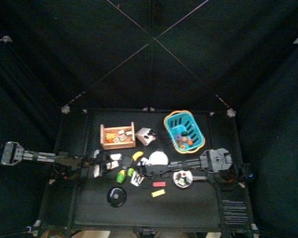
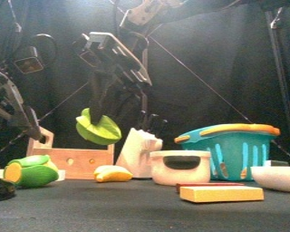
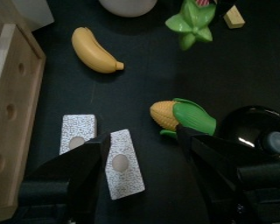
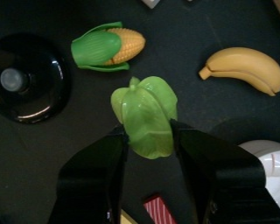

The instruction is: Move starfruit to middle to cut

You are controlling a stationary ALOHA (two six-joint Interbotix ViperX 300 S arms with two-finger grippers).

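The starfruit [image 4: 145,114], a ribbed yellow-green toy fruit, sits between the jaws of my right gripper [image 4: 149,133], which is shut on it. In the front view the starfruit [image 2: 97,128] hangs clear above the table under the right gripper [image 2: 101,111], left of the middle. It also shows far off in the left wrist view as the starfruit [image 3: 192,24]. My left gripper [image 3: 149,157] stands open and holds nothing, low over the table's left side.
Below the held fruit lie a corn cob [image 4: 108,45], a banana [image 4: 245,68], a black pot lid and a white bowl [image 4: 271,162]. A blue basket [image 2: 232,145], a wooden rack [image 2: 69,161], a white cup [image 2: 181,168] and a yellow block [image 2: 220,192] stand nearby.
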